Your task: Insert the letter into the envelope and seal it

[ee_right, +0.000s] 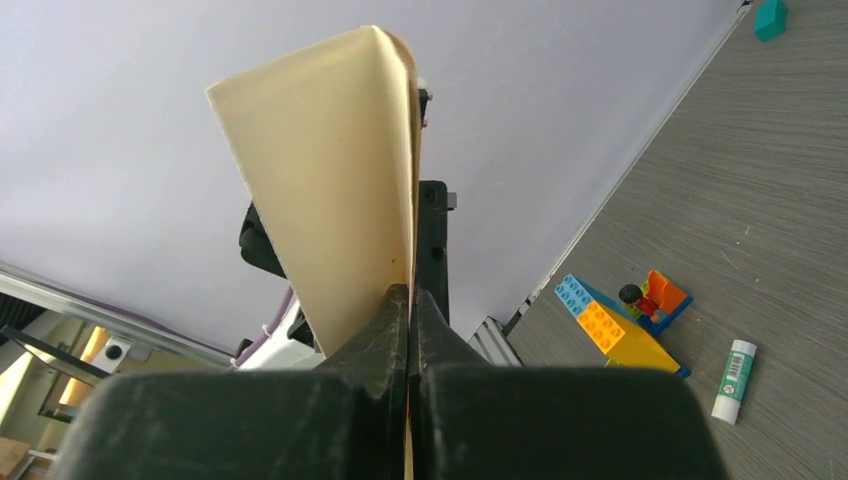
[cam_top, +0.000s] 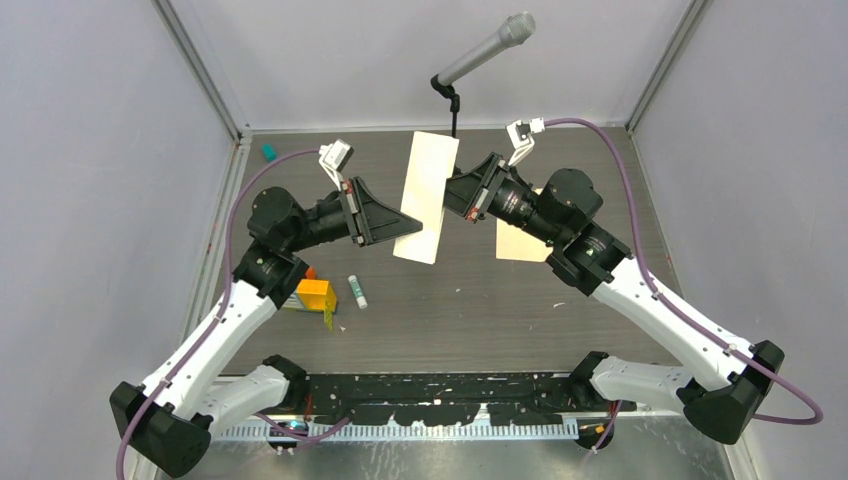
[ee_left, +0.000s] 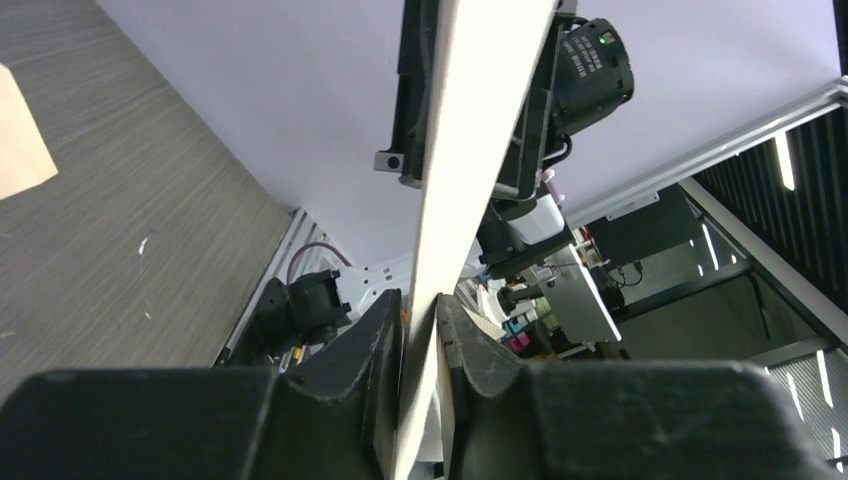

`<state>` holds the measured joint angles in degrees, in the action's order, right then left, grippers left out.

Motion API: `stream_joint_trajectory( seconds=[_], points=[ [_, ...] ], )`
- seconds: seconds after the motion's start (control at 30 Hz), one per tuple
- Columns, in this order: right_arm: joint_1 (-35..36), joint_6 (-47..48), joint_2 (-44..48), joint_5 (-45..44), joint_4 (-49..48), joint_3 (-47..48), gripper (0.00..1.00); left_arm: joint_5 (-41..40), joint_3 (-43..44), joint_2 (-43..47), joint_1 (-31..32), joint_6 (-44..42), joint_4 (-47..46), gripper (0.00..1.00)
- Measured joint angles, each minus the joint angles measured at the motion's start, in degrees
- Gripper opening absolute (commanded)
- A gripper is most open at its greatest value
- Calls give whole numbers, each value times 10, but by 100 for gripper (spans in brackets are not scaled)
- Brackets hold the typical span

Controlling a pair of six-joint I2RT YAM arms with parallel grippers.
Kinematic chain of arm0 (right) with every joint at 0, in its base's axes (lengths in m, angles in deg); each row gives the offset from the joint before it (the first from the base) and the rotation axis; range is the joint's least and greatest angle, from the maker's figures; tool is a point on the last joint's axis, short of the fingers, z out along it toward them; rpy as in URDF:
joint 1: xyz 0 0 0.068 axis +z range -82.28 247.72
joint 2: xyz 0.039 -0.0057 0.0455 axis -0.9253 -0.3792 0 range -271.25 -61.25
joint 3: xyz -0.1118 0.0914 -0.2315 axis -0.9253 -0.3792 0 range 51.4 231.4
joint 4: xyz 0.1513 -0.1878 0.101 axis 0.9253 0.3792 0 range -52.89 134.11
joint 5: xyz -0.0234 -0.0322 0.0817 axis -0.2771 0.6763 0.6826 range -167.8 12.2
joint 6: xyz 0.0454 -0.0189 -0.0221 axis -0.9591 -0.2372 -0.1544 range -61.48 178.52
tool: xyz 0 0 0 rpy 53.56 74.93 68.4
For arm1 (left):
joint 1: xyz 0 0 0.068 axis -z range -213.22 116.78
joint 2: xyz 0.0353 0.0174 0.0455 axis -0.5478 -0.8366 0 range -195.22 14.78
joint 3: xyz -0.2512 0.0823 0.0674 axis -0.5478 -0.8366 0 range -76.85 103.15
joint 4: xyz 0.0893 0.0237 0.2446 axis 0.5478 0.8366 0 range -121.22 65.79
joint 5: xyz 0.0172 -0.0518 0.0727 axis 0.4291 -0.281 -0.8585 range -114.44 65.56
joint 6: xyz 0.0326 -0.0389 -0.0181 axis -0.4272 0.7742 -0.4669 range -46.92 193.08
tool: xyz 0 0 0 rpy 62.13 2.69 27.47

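Letter (cam_top: 427, 197) held aloft, right hand (ee_right: 410, 296) pinched tight on one edge; left hand (ee_left: 420, 312) closing on opposite edge

A grey wood-grain table top (cam_top: 480, 330) forms the floor of a small booth. Pale lavender-grey wall panels (cam_top: 90, 150) close it in on the left, back and right. Slanting aluminium frame posts (cam_top: 200, 70) join them at the back corners. The light is soft and even, with only faint shadows on the table. A scuffed black strip (cam_top: 440, 412) runs along the near edge. Beyond the booth's frame — seen from the left wrist — lies a dimmer workroom with a dark slatted surface (ee_left: 800, 215), a bright strip light (ee_left: 785, 160) and cluttered benches (ee_left: 570, 305), too small to make out.
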<state>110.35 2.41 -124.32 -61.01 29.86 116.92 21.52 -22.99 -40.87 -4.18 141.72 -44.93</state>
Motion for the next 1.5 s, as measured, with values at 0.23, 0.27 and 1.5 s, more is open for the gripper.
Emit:
stream_joint_trajectory(
  seconds=[0.23, 0.27, 1.5],
  points=[
    [0, 10, 5, -21, 20, -1, 43, 1, 0, 4, 0, 17, -19, 0],
    [0, 13, 8, -26, 29, -2, 48, 0, 0, 7, 0, 16, -17, 0],
    [-436, 85, -160, -169, 163, -226, 78, -97, 89, 58, 0, -257, 386, 0]
  ],
)
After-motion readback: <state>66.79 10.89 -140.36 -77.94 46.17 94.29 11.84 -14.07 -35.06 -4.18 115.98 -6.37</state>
